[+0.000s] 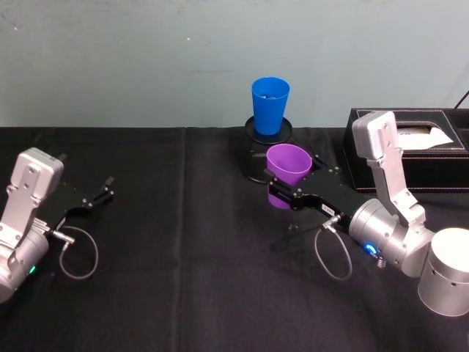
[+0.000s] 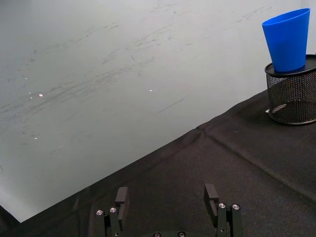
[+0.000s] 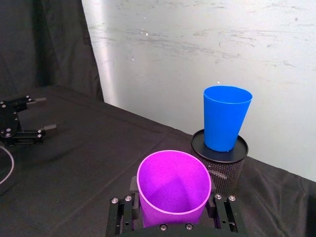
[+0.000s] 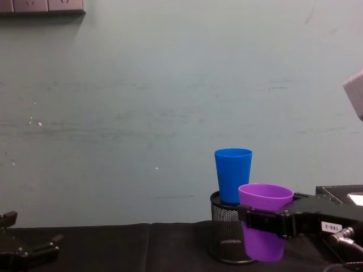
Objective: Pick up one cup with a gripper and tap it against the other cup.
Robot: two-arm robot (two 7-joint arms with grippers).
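The right gripper point(image 3: 173, 197) has its fingers clenched on either side of the purple cup point(image 1: 288, 166), which stands upright between them, mouth up. The left gripper point(image 2: 166, 195) lies parked well off to the left, fingers spread around nothing. The blue cup point(image 1: 270, 105) lies just beyond the right fingertips and higher than them, upright on top of the wire-mesh pen holder point(image 4: 226, 241), near the purple cup but apart from it. I'd say the tap needs the held cup raised and eased forward gently, since the blue one looks easy to knock off its perch.
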